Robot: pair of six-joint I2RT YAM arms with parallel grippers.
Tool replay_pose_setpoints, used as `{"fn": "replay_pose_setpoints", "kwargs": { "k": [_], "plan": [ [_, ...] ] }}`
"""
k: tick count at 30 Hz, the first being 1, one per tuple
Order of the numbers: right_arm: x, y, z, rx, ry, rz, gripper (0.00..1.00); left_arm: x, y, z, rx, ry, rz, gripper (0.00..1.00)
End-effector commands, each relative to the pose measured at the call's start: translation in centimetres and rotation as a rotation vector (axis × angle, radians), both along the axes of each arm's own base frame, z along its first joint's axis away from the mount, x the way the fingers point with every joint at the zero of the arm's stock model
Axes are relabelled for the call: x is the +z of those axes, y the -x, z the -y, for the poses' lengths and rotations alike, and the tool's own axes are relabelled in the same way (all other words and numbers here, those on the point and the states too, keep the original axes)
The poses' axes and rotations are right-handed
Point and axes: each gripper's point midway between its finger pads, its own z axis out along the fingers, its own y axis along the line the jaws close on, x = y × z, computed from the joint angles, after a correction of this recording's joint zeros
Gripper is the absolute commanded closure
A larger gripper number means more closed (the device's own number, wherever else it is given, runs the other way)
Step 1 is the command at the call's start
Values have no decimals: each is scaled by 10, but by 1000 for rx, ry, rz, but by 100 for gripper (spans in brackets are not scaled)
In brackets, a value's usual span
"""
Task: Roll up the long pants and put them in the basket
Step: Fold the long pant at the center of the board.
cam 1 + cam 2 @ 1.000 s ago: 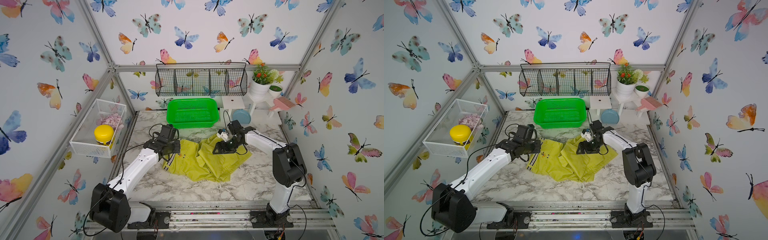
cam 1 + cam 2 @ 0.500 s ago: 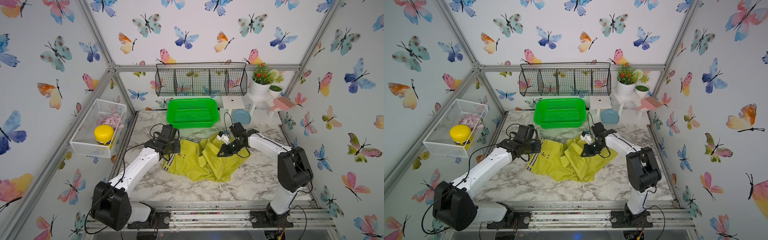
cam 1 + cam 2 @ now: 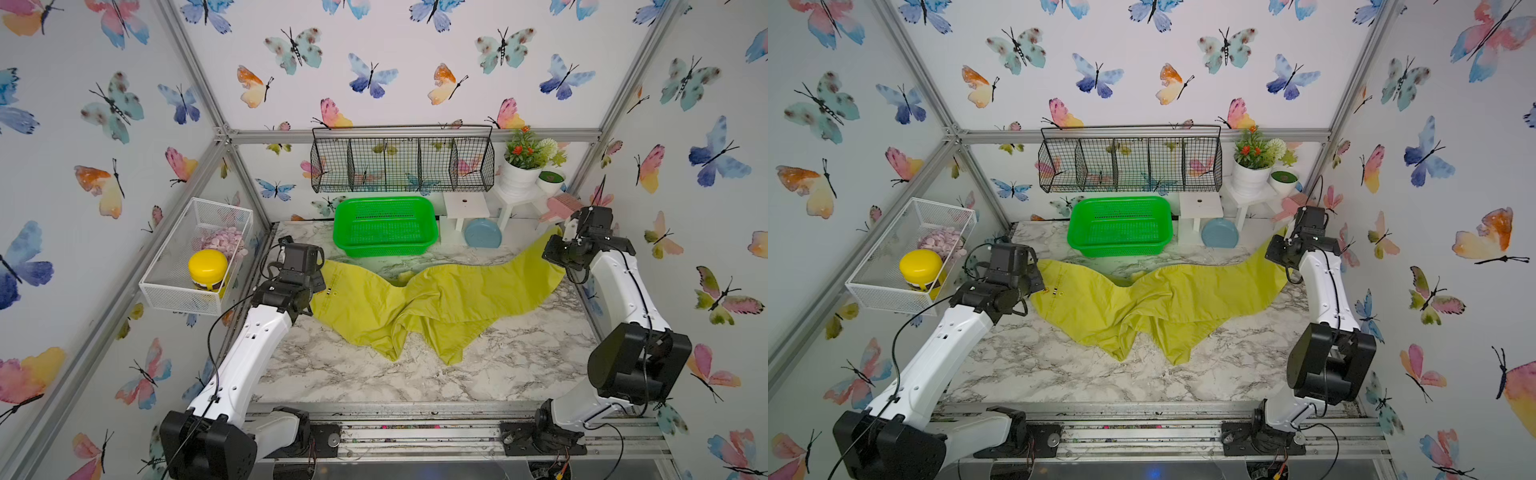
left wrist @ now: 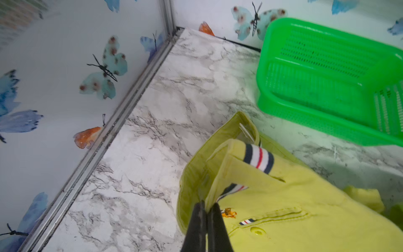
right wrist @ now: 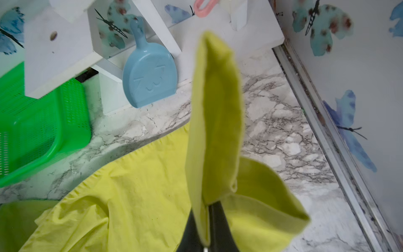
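Note:
The long pants, thin yellow-green cloth, lie stretched across the marble table between my two grippers. My left gripper is shut on the waistband edge, next to a striped tab and a small orange emblem; in both top views it sits at the pants' left end. My right gripper is shut on a leg end, which stands up past the fingertips. In both top views it holds that end raised near the right wall.
A green perforated basket stands behind the pants at the back. A blue dustpan leans on a white stool. Flower pots and a black wire rack sit at the back. A white wire bin hangs on the left wall.
My right gripper shut on the leg end at the table's middle and carried it far right and up to the right wall, stretching the bunched pants out. The left gripper kept its hold.

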Motion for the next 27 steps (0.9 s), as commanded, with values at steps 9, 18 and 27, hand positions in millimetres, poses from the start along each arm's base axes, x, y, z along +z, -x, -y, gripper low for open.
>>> {"fn": "replay_pose_setpoints", "kwargs": {
  "k": [9, 18, 27],
  "plan": [
    [4, 40, 83, -317, 67, -42, 97, 35, 13, -63, 260, -89, 100, 100],
    [64, -15, 57, -159, -144, 97, 97, 59, -31, -64, 183, -46, 158, 100],
    [168, -72, 43, -76, -302, 407, 98, 105, -85, -60, 156, -66, 240, 100]
  ]
}}
